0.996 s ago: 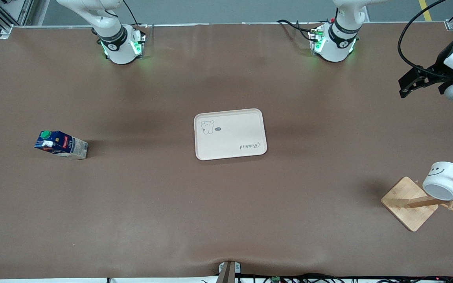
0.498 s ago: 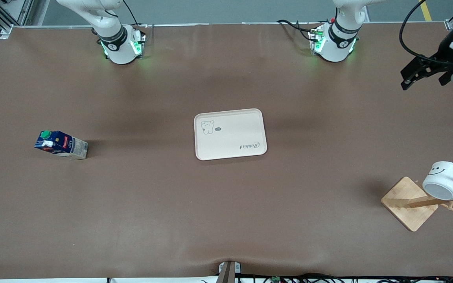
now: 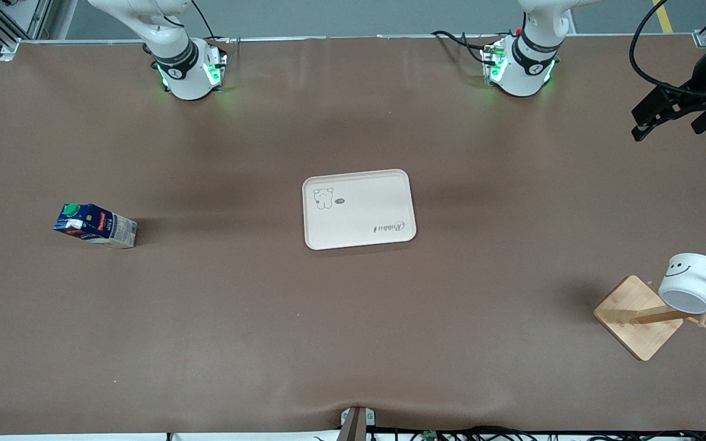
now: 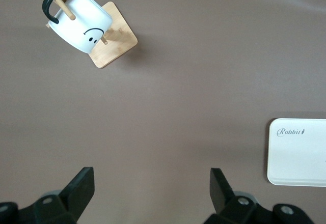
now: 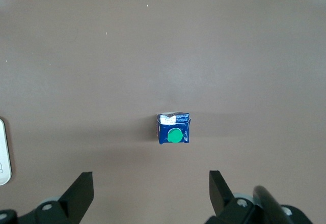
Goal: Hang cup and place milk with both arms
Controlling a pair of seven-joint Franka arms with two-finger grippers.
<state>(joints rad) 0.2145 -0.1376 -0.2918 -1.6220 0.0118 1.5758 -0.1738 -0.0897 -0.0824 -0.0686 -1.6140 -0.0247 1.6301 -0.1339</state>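
The cup hangs by its handle on a rack peg at the left arm's end, so that half looks done. The left gripper, spread and empty, hovers over bare table. The milk stands at the right arm's end, well apart from the tray (probably its destination). The right gripper hangs spread above it, seemingly lined up to descend.

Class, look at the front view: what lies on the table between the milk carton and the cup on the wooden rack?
The tray lies between the milk carton and the cup hanging on the wooden rack; otherwise bare tabletop, shown in the front view.
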